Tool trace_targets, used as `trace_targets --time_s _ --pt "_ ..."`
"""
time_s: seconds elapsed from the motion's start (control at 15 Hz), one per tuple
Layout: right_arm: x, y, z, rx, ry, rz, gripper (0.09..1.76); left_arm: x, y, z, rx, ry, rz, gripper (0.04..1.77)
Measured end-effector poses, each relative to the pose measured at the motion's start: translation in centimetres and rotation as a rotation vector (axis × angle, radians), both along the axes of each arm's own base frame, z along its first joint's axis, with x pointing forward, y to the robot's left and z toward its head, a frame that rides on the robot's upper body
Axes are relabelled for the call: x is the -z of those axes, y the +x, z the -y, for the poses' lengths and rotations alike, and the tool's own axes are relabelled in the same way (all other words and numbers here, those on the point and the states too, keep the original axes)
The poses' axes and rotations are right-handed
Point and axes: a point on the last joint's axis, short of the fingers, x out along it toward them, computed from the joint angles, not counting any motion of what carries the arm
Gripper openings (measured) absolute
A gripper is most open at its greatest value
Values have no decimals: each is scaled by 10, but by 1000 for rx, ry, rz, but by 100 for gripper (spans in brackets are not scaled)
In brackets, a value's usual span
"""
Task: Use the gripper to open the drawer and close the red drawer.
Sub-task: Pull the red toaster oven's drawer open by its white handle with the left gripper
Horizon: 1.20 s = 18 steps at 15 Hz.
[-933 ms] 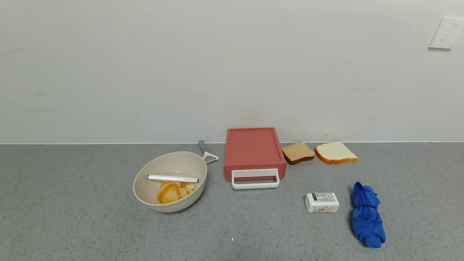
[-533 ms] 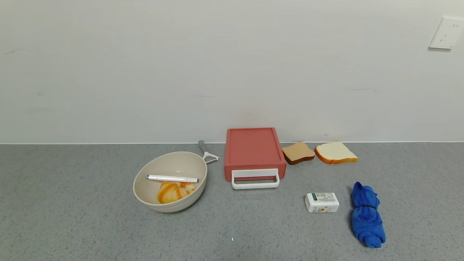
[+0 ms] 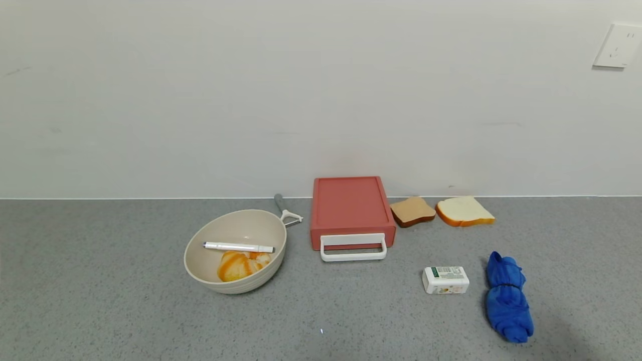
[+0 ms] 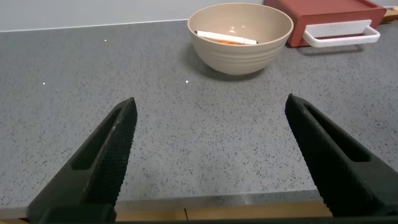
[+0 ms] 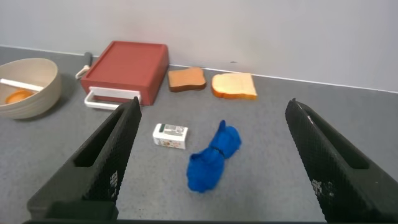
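Note:
The brick-red drawer box (image 3: 351, 208) sits by the back wall, shut, with its white loop handle (image 3: 353, 248) at the front. It also shows in the left wrist view (image 4: 333, 15) and in the right wrist view (image 5: 127, 65). Neither gripper shows in the head view. My left gripper (image 4: 211, 109) is open and empty low over the counter's front edge, well short of the bowl. My right gripper (image 5: 211, 109) is open and empty, raised above the counter near the blue cloth, far from the drawer.
A beige bowl (image 3: 235, 250) holding a white pen and an orange pastry stands left of the drawer, with a peeler (image 3: 287, 210) behind it. Two bread slices (image 3: 441, 210) lie right of the drawer. A small white box (image 3: 445, 280) and a blue cloth (image 3: 507, 297) lie front right.
A faint shadow has appeared on the counter at the lower right, beside the blue cloth. Nothing on the counter has moved.

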Motion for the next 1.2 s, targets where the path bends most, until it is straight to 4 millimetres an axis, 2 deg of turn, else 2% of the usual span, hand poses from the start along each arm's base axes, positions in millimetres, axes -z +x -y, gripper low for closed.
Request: trace_targets --time_s 0.27,0.6,0.87,1.2 --pt "-26 66 -21 -150 -17 -115 171 0 0 0 0 0 0 172" --pt "-30 163 -67 -281 -57 -273 171 0 0 0 0 0 0 172" --pt "-10 217 -121 -400 -116 -400 171 0 0 0 0 0 0 172" --pt "30 249 -189 -528 -196 -520 171 0 0 0 0 0 0 172"
